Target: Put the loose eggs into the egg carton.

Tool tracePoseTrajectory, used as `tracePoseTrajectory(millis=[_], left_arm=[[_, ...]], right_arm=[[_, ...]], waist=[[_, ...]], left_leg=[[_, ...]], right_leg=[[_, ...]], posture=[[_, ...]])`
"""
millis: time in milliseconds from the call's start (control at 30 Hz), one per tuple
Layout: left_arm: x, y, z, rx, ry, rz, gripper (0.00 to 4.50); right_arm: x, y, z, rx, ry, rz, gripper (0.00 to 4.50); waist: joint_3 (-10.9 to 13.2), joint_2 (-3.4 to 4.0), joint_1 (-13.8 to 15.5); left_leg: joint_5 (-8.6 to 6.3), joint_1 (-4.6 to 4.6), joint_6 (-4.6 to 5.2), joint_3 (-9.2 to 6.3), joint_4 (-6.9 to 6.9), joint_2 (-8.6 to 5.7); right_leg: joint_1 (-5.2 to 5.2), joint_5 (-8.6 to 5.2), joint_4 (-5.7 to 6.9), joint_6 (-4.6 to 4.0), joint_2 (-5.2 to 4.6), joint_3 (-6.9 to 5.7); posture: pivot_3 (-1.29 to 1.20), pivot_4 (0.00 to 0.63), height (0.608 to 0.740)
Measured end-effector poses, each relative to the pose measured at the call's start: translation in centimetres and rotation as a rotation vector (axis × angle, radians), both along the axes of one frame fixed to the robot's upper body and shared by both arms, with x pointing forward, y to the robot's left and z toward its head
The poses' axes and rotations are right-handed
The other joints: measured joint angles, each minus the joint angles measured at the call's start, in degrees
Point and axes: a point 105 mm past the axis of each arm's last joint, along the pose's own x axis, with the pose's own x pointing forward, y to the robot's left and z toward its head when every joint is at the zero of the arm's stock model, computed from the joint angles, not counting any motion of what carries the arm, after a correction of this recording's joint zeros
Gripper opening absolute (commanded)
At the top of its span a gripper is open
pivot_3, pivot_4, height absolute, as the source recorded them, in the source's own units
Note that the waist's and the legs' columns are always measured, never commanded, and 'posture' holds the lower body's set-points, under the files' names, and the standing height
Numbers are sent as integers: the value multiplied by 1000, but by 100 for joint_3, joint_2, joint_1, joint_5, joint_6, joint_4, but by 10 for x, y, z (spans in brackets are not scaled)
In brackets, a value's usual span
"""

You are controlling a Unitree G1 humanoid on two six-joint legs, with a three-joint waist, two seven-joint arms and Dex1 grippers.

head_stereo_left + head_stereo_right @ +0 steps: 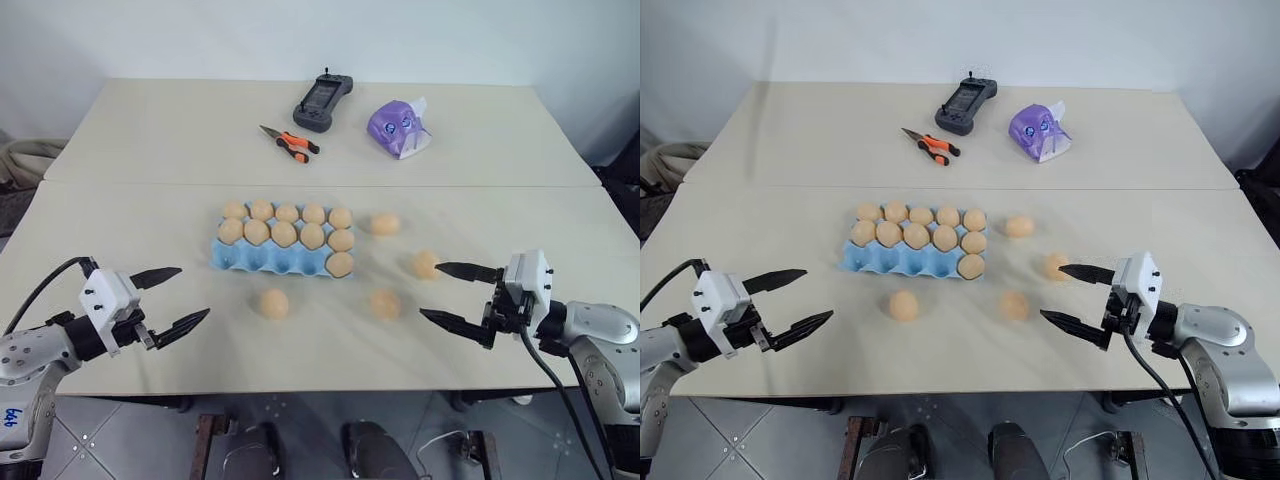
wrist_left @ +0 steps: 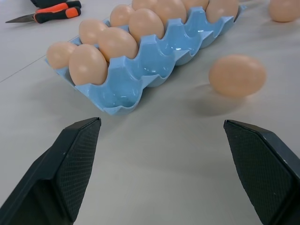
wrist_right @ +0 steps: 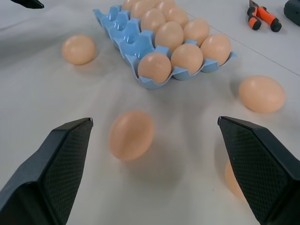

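The left tool (image 1: 168,297) hangs over the near left part of the worktop (image 1: 130,215) with its two black fingers spread wide, holding nothing and touching nothing. It points toward the middle of the worktop, where the egg carton (image 1: 268,257) lies well ahead of it. One loose egg (image 1: 273,303) rests on the worktop just in front of the carton's near edge, between the left tool and the centre, apart from the fingertips.

The light-blue carton has its two far rows full of eggs; the near row holds a single egg in the right-end cup, with the other four cups bare.

A second loose egg (image 1: 385,303) lies in front of the carton's right end. A third (image 1: 385,224) sits just beside the carton's right edge, toward the far side.

The right tool (image 1: 452,294) hovers over the near right part of the worktop, its fingers likewise spread wide and empty. The fourth loose egg (image 1: 425,264) lies right by the tip of its farther finger; whether they touch cannot be told.
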Motion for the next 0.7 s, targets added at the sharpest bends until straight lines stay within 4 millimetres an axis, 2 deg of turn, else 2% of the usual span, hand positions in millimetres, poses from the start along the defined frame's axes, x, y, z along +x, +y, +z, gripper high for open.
tracePoseTrajectory(millis=[133, 233, 400, 500, 600, 700], left_arm=[[3, -6, -5, -10, 15, -3, 4475], [3, -16, -11, -32, 44, -38, 4475], [2, -48, -17, -31, 45, -185, 4475], [6, -65, -11, -48, 15, -262, 4475], [10, -80, -2, -60, -24, -334, 4475], [11, -85, 6, -61, -53, -378, 4475]], right_arm=[[2, -7, -2, 4, -5, -44, 4500], [3, -27, -5, 12, 2, -146, 4500], [-6, -73, -10, 25, 12, -368, 4500], [-17, -90, -18, 9, 32, -441, 4500], [-22, -96, -29, 6, 54, -481, 4500], [-18, -96, -31, 21, 52, -498, 4500]], waist=[[0, 0, 41], [0, 0, 89], [0, 0, 176], [-1, 1, 193], [-3, 5, 188], [-4, 7, 114]], left_leg=[[0, 3, 0, -2, 7, -2], [0, 2, 4, -8, 7, -6], [-1, 3, 7, -6, 13, -16], [0, 8, 4, -9, 14, -16], [1, 9, 3, -7, 14, -17], [1, 13, 3, -1, 16, -16]], right_leg=[[6, 1, 2, 1, -1, -2], [10, 1, 1, 2, -8, -7], [16, 3, -4, 6, -3, -5], [20, 4, 1, 6, 2, -7], [19, 5, 5, 7, 4, -3], [19, 6, 8, 10, 32, 6]], posture=[[0, 150, 740], [0, 150, 740], [0, 150, 740], [0, 150, 740], [0, 150, 740], [0, 150, 740]])
